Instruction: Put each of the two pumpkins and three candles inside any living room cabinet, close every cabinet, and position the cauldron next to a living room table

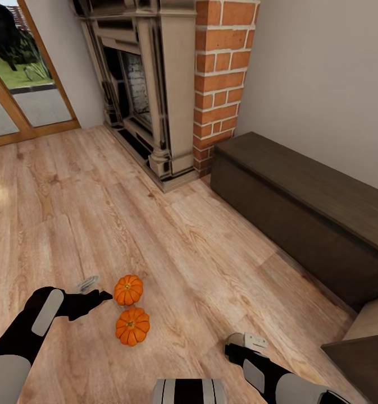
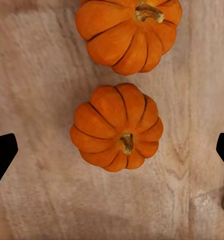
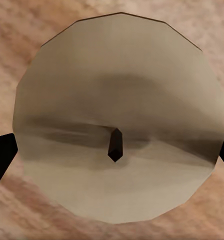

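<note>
The two pumpkins (image 1: 128, 289) (image 1: 132, 326) are lying on the floor (image 1: 200, 247), the open left gripper (image 2: 112, 150) is hovering over one to grasp it, while the open right gripper (image 3: 112, 150) is straddling a candle (image 3: 119, 117), and the cabinet (image 1: 301, 224) is waiting open, so it doesn't need opening next.

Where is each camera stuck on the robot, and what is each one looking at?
Head view: sits up on the robot's head, looking forward and down at the wood floor, two pumpkins, the fireplace and the cabinet; both arms show, with the left gripper beside the pumpkins.
Left wrist view: sits by the left gripper, looking straight down on both pumpkins; dark fingertips show at the edges.
Right wrist view: sits by the right gripper, looking down onto a candle with its wick.
Shared: head and left wrist views both see the near pumpkin and the far pumpkin.
</note>
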Controlling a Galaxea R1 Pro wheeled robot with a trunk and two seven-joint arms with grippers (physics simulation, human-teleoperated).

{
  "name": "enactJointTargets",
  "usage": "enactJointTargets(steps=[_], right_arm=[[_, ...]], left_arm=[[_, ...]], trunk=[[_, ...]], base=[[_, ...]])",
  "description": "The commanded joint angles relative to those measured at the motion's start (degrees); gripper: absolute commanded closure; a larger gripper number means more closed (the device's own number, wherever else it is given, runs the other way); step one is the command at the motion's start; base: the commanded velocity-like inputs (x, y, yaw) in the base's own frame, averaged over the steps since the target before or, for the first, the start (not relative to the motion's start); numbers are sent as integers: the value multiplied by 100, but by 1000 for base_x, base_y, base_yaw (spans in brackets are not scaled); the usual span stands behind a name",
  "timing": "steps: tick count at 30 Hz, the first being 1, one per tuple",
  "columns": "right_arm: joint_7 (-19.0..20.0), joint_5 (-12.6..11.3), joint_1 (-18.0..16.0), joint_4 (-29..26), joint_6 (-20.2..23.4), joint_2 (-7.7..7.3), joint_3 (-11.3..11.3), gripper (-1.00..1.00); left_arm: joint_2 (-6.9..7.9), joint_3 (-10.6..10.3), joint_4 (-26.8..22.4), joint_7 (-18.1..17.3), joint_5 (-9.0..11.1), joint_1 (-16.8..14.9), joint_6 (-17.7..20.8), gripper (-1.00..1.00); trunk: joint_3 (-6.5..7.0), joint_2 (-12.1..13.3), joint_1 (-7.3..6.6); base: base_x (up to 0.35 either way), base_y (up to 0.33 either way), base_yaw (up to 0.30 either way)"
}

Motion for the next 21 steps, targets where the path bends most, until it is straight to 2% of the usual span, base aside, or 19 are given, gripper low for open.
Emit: enactJointTargets(steps=[1,21], right_arm=[[-25,-58,-2,-4,-15,0,48,-100],[-26,-58,-2,-4,-33,0,50,-100]], left_arm=[[-1,5,-4,39,49,-2,24,-100],[-2,5,-2,31,57,-2,24,-100]], trunk=[[-4,-1,-1],[-4,-1,-1]], base=[[0,0,0],[0,0,0]])
